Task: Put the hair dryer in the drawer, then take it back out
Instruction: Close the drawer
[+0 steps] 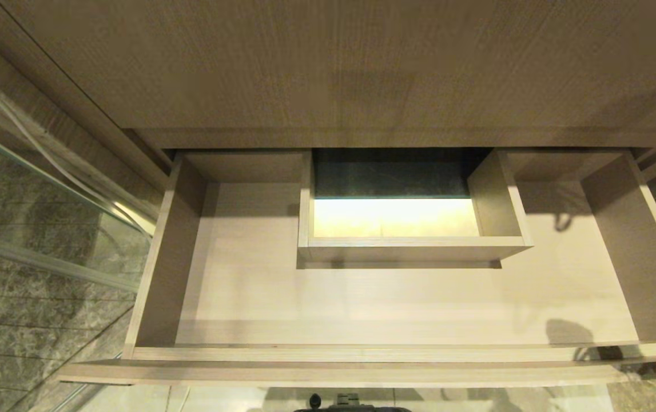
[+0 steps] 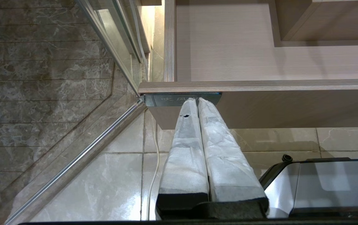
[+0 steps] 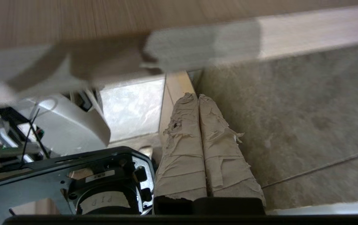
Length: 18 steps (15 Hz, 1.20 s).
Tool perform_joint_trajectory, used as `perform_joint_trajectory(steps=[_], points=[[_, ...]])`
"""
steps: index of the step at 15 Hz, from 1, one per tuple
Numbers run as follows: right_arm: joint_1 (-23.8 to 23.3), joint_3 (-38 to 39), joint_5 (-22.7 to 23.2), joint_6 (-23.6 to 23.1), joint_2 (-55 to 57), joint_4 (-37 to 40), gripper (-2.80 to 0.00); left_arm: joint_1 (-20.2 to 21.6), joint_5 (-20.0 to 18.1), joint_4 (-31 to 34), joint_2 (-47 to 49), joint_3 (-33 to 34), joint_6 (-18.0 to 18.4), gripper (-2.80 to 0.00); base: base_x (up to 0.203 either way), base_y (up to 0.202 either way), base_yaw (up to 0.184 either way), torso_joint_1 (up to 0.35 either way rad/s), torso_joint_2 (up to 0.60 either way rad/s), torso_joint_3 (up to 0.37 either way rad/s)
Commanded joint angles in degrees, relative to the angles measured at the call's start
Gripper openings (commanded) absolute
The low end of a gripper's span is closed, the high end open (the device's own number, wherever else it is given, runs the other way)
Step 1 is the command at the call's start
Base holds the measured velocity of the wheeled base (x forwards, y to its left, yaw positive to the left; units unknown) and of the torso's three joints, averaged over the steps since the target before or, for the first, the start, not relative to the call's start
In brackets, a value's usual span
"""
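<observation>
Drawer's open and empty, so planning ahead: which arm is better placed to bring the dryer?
Likely right: right gripper is beside the drawer's right end; left gripper is in front of the drawer, near its left end. No dryer in view.

Drawer point(image 1: 236, 297) pulled out, light wood-grain floor bare; boxed cut-out point(image 1: 408, 249) at mid-back.

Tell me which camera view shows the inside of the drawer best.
The head view: it looks straight down into the open drawer, showing its floor, walls and boxed cut-out. The left wrist view catches only its front edge and one corner; the right wrist view shows just a blurred wooden edge.
</observation>
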Motion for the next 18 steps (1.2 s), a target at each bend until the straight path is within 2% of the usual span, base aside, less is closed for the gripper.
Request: perform_joint_trajectory(steps=[1,5,10,15,17,18], points=[[0.0,0.1,-0.1,-0.2,4.1,-0.6,-2.8,0.0,0.0,0.0,0.0,0.0,0.0,-2.8,0.0,0.0,0.0,0.0,0.0,0.0],[0.0,0.1,-0.1,-0.1,7.0,-1.6,-2.8,0.0,0.0,0.0,0.0,0.0,0.0,-2.8,0.0,0.0,0.0,0.0,0.0,0.0],[0.1,-0.1,0.0,-0.3,7.1,-8.5,-2.8,0.0,0.0,0.0,0.0,0.0,0.0,-2.8,0.0,0.0,0.0,0.0,0.0,0.0],[0.3,0.2,0.4,-0.7,4.4,-19.1,-2.8,0.0,0.0,0.0,0.0,0.0,0.0,-2.8,0.0,0.0,0.0,0.0,0.0,0.0],[1.3,-0.1,0.8,-0.7,3.7,-25.4,-2.8,0.0,0.0,0.0,0.0,0.0,0.0,-2.8,0.0,0.0,0.0,0.0,0.0,0.0],[2.1,-0.4,0.8,-0.7,3.3,-31.4,-2.8,0.0,0.0,0.0,0.0,0.0,0.0,-2.8,0.0,0.0,0.0,0.0,0.0,0.0]])
